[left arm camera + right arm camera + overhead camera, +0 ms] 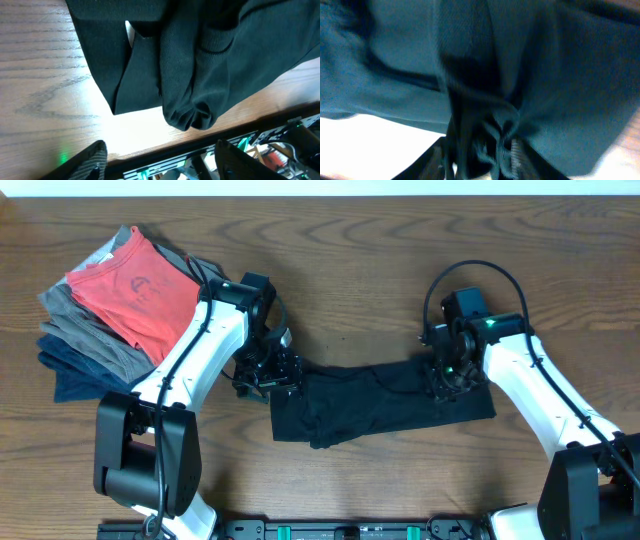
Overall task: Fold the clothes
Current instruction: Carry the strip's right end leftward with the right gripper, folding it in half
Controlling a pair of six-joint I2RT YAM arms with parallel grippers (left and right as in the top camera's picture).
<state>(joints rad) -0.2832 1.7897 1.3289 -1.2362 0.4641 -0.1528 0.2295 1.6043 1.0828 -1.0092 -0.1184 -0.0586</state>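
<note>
table (350, 260) with a bunched black shirt (370, 410)
the shirt lies at centre front, a folded stack (110, 310) far left; right claw (447, 375) is letting go of the shirt's gathered right end, left claw (268, 375) hangs spread at its left edge.

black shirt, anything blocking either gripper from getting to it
Nothing visible does. The left gripper sits open at the left end of the black shirt, and the right gripper is letting go of bunched fabric near the right end. The folded stack lies apart, far left.
</note>
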